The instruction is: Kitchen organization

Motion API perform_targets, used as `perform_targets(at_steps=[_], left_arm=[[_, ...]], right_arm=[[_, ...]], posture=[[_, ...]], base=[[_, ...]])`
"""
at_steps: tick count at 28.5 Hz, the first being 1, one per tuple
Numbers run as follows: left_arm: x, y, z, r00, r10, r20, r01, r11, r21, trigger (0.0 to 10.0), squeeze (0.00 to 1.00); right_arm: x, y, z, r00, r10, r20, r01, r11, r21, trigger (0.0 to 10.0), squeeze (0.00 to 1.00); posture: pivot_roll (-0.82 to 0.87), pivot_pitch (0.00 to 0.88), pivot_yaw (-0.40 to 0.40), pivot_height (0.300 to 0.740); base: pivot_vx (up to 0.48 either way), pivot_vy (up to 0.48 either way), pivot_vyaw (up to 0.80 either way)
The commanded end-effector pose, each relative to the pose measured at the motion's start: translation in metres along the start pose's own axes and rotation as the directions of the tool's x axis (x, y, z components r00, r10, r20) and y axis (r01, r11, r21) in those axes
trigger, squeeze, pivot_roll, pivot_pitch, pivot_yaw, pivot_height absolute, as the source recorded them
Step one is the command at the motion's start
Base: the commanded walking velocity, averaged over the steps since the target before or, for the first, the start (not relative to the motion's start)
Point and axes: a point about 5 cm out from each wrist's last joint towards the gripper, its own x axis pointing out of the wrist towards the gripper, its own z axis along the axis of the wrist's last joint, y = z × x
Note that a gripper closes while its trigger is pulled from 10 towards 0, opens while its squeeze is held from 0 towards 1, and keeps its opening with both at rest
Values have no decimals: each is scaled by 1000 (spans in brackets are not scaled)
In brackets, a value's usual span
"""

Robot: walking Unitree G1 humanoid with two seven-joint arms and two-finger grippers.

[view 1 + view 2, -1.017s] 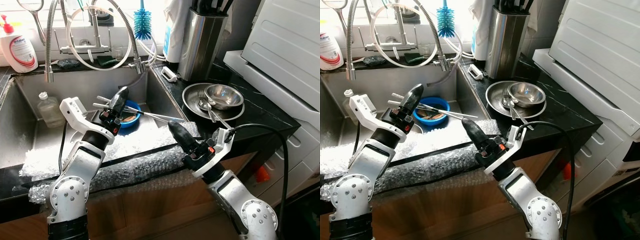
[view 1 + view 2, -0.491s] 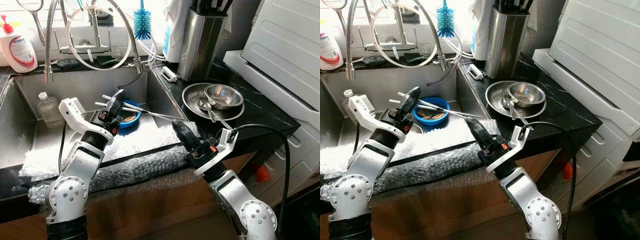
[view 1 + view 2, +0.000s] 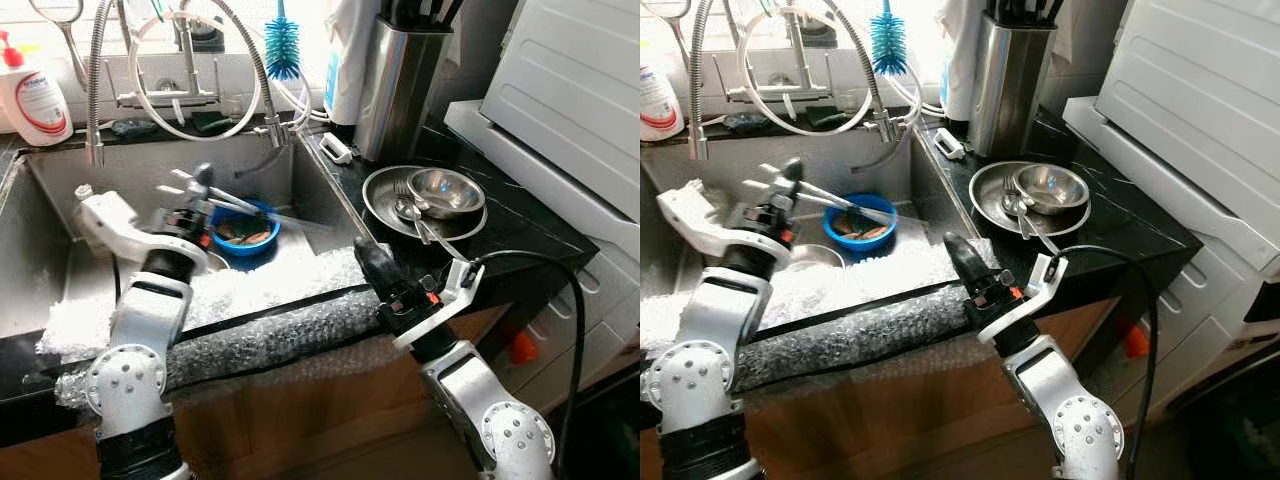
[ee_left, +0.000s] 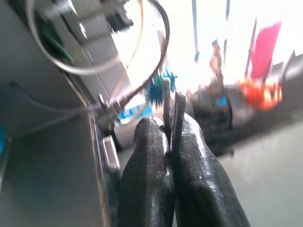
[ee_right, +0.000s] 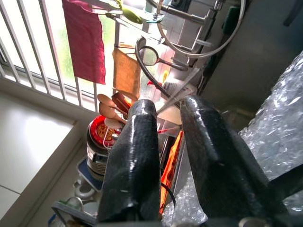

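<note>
So, from the head camera's left eye I see my left gripper [image 3: 200, 190] raised over the stainless steel sink [image 3: 60, 170], pinched on a pair of long metal chopsticks [image 3: 245, 205] that slant out above the round blue bowl [image 3: 245, 232] in the basin. My right gripper [image 3: 372, 263] hangs low at the front edge of the counter, over the strip of clear bubble wrap [image 3: 270, 335]. To its right, on the black counter [image 3: 520, 225], a round steel plate [image 3: 385, 205] carries a small steel bowl [image 3: 448, 190] with a fork and spoon [image 3: 410, 210] beside it.

My right eye adds the blue bottle brush [image 3: 887, 45] by the tap and the tall steel utensil holder [image 3: 1012, 80] behind the plate.

My left wrist camera is blurred, yet it gives what the head cannot: the two black fingers [image 4: 147, 184] pressed tight together with the thin metal sticks clamped between their tips.

My right wrist camera shows its fingers [image 5: 135, 161] a narrow gap apart with nothing between them, bubble wrap just beneath
</note>
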Motion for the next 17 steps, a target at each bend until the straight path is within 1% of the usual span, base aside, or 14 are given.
perform_targets(at_steps=[1, 3, 5, 7, 8, 9, 10, 11, 12, 13, 14, 15, 16, 17], left_arm=[[4, 3, 6, 997, 58, 52, -56, 997, -56, 0, 0], [5, 10, 14, 988, 119, 100, -116, 993, -29, 0, 0], [5, 11, 18, 983, 135, 127, -131, 991, -41, 0, 0], [3, 13, 26, 966, 169, 195, -158, 985, -69, 0, 0], [2, 12, 35, 947, 188, 260, -179, 982, -61, 0, 0], [2, 9, 40, 938, 179, 297, -188, 982, 2, 0, 0], [3, 3, 45, 933, 151, 328, -197, 974, 112, 0, 0], [4, -4, 48, 932, 112, 344, -197, 955, 221, 0, 0], [5, -9, 49, 932, 88, 352, -197, 937, 289, 0, 0], [8, -20, 47, 938, 16, 346, -174, 886, 430, 0, 0], [9, -25, 45, 943, -24, 333, -158, 846, 509, 0, 0], [10, -29, 42, 947, -59, 316, -143, 802, 580, 1176, 0], [11, -30, 35, 953, -92, 289, -127, 745, 655, 6980, 0], [12, -30, 34, 954, -95, 284, -125, 737, 665, 6980, 0]], right_arm=[[7, 5, -1, 999, 39, 32, -40, 999, 30, 10000, 1000], [8, 4, -2, 999, 32, 31, -33, 999, 30, 10000, 1000], [8, 4, -2, 999, 34, 28, -34, 999, 27, 10000, 1000], [8, 4, -1, 999, 29, 29, -30, 999, 24, 10000, 1000], [7, 4, -1, 999, 26, 27, -26, 1000, 9, 10000, 957], [7, 4, 0, 999, 22, 26, -22, 1000, -8, 10000, 94], [7, 4, 1, 1000, 9, 22, -8, 999, -41, 10000, 0], [8, 4, 2, 1000, -5, 12, 6, 996, -84, 10000, 0], [8, 4, 2, 1000, -15, 6, 15, 993, -113, 10000, 0], [9, 5, 4, 1000, -21, 3, 21, 983, -184, 10000, 0], [10, 6, 6, 999, -35, 12, 37, 975, -220, 10000, 0], [11, 5, 8, 998, -57, 22, 61, 964, -260, 10000, 0], [14, 3, 16, 991, -122, 55, 134, 915, -381, 10000, 0], [15, 2, 17, 989, -135, 64, 149, 900, -409, 10000, 0]], posture=[[-27, 0, -95, 727], [-27, 0, -95, 727], [-28, 0, -96, 727], [-30, 0, -97, 727], [-31, 0, -98, 727], [-31, 0, -98, 727], [-29, 0, -102, 727], [-27, 0, -102, 727], [-28, 0, -102, 727], [-28, 1, -102, 727], [-24, 3, -101, 727], [-23, 3, -101, 727], [-25, 5, -100, 727], [-25, 5, -100, 727]], base=[[0, 0, 0], [0, 0, 0], [0, 0, 0], [0, 0, 0], [0, 0, 0], [0, 0, 0], [0, 0, 0], [0, 0, 0], [0, 0, 0], [0, 0, 0], [0, 0, 0], [0, 0, 0], [0, 0, 0], [0, 0, 0]])
